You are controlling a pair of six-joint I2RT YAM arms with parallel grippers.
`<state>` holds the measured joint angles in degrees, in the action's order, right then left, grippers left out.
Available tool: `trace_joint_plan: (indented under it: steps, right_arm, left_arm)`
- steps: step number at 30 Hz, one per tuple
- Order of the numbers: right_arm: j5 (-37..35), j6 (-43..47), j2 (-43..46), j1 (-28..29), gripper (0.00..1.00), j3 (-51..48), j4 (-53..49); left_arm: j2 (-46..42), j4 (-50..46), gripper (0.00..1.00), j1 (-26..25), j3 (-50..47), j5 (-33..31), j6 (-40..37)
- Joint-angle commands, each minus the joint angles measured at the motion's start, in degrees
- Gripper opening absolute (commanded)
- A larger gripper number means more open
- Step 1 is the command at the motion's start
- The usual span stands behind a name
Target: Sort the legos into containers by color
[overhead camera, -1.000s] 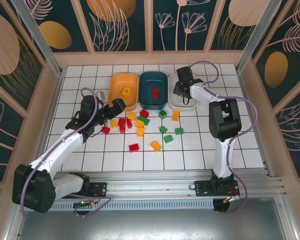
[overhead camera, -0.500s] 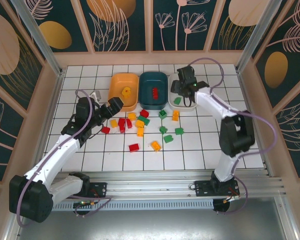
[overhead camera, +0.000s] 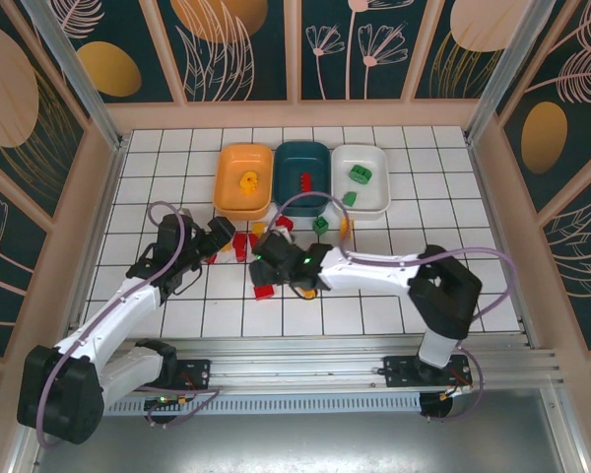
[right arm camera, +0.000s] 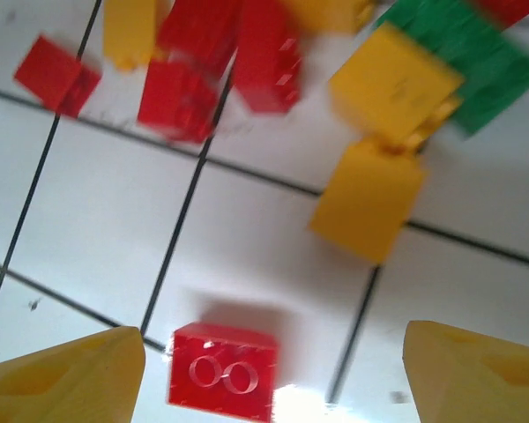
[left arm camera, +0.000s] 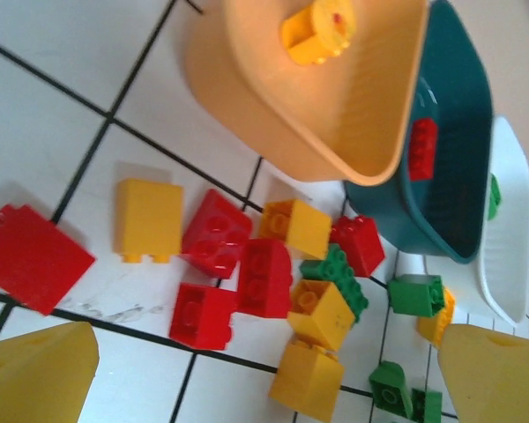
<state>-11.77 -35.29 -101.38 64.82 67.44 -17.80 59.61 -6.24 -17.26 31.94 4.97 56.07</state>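
- The tiled table (overhead camera: 453, 246) is seen from above, with three bowls set in a row at its far side and loose bricks spread on the tiles in front of them.
- The right arm (overhead camera: 374, 268), which was raised over the white bowl a second ago, is now stretched low across the table toward the left, in front of the bowls.
- The left arm (overhead camera: 128, 301) is drawn back a little from the front edge of the orange bowl, where its gripper was held a second ago.
- The white bowl (overhead camera: 374, 197), at the right of the row, is now uncovered. Two green bricks (overhead camera: 360, 175) are seen in it, one near the middle and one at the near left corner.
- The teal bowl (overhead camera: 315, 163) is placed in the middle, and one red brick (overhead camera: 304, 181) is held in it.
- The orange bowl (overhead camera: 234, 197) is placed at the left, and a single yellow piece (overhead camera: 247, 181) is held in it.
- The left gripper (overhead camera: 220, 235) is held over the left side of the loose pile (left arm camera: 273, 264) of red, yellow and green bricks. Its fingers are spread wide and nothing is gripped.
- The right gripper (right arm camera: 273, 335) is held with its fingers apart, just above the tiles.
- A lone red brick (right arm camera: 225, 370) is seen lying on a tile between those fingers, nearer than the pile, with a gap left on each side.
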Motion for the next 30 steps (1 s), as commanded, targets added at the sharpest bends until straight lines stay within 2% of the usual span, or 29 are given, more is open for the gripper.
trace_joint_plan:
  steps: [1, 8, 14, 21, 26, 30]
  right_arm:
    - [-1.4, -1.8, -4.8, 2.0, 0.80, 4.8, -2.5]
    - [-2.0, -3.5, -13.2, 4.0, 0.81, 11.1, -7.4]
    - [-5.4, -4.4, -16.2, 4.6, 0.77, 13.1, -10.3]
    - [-7.7, -5.3, -13.9, 5.0, 0.46, 10.6, -9.8]
    - [-10.9, -2.5, -8.5, 3.5, 0.38, 11.0, -9.0]
    - [-11.9, 2.0, -5.6, -1.8, 0.38, 14.1, -8.7]
  left_arm:
    - [-0.7, -0.9, 0.98, 1.6, -1.0, -2.9, 2.7]
    - [-3.4, -0.1, 0.98, 2.1, -1.3, -2.9, 2.9]
    - [-2.8, 0.0, 0.99, 2.2, -1.1, -3.0, 2.2]
    - [-1.4, 1.0, 0.98, 2.3, -0.9, -2.8, 1.5]
    - [-0.2, 2.2, 0.98, 2.2, -0.5, -2.8, 1.3]
    - [0.1, 0.8, 0.99, 2.2, 1.6, -2.1, 0.6]
